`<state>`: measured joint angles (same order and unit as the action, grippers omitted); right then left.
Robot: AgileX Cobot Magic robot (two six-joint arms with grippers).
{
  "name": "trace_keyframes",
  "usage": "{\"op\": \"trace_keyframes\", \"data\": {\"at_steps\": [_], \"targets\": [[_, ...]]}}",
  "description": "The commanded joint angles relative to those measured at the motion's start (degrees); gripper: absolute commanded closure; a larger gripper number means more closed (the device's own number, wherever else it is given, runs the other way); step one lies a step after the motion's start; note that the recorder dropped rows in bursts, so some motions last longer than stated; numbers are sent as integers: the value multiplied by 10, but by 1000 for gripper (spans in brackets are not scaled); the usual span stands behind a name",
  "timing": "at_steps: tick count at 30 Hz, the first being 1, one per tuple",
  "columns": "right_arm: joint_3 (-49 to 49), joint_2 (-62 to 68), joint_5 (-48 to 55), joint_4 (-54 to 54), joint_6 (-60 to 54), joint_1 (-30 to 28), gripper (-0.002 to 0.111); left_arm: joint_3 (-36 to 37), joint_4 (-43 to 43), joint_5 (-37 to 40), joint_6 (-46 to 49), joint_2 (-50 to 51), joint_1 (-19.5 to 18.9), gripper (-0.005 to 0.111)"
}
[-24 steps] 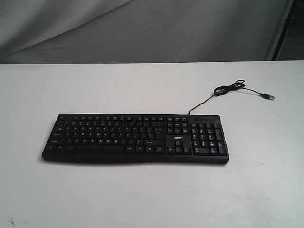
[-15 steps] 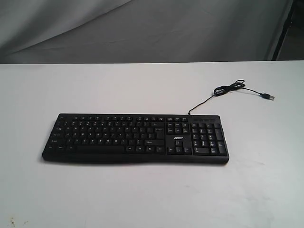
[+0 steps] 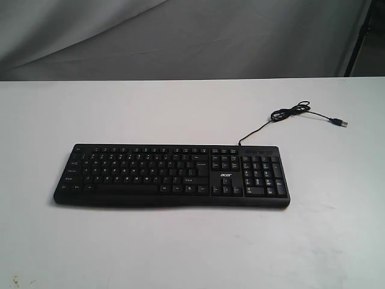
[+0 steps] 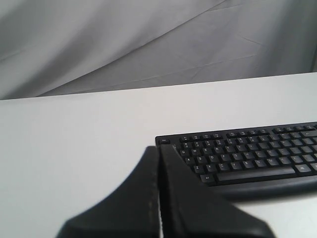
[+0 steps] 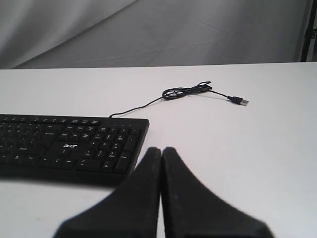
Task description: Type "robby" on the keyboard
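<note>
The black keyboard (image 3: 171, 174) with white legends and a small "acer" logo lies flat across the middle of the white table (image 3: 180, 247). Its thin black USB cable (image 3: 290, 112) coils behind the number-pad end. Neither arm appears in the exterior view. In the left wrist view my left gripper (image 4: 159, 148) is shut with nothing in it, near the keyboard (image 4: 247, 156) at its letter-key end. In the right wrist view my right gripper (image 5: 161, 149) is shut and empty, beside the number-pad end of the keyboard (image 5: 69, 144), with the cable (image 5: 188, 91) beyond.
A grey cloth backdrop (image 3: 180, 36) hangs behind the table's far edge. A dark stand leg (image 3: 360, 36) shows at the back right. The cable's loose USB plug (image 3: 341, 122) rests on the table to the right.
</note>
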<state>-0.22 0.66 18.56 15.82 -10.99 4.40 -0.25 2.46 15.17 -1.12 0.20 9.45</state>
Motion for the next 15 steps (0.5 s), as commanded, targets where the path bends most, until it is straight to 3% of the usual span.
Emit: {"op": "trace_keyframes", "data": {"at_steps": [1,7,15], "targets": [[-3,-4,16,-42,0,-4,108,2,3,-4,-2,-2,4,107],[-128,53,80,-62,0,-4,108,2,3,-4,-2,-2,4,107],[-316,277,144,-77,0,-4,108,2,3,-4,-2,-2,4,107]]}}
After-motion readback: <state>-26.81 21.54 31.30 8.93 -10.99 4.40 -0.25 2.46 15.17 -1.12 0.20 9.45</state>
